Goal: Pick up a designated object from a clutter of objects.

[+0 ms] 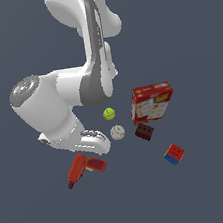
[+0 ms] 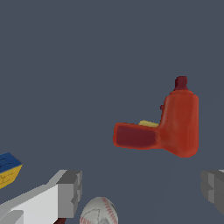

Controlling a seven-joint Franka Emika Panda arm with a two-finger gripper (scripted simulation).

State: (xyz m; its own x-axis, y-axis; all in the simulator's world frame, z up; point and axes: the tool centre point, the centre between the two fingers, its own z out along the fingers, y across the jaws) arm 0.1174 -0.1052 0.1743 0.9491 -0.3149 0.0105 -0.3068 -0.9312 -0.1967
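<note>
Drill handle's yellow trigger, clearest in wrist view

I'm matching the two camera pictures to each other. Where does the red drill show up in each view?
Exterior view: the red drill lies at lower left, just below the robot's hand, apart from the other items.
Wrist view: the red drill sits right of centre, dark tip pointing up.
Shared landmark: the white baseball, near the drill in both.

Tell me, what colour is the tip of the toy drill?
Dark red, on the drill; the wrist view shows it best.
</note>
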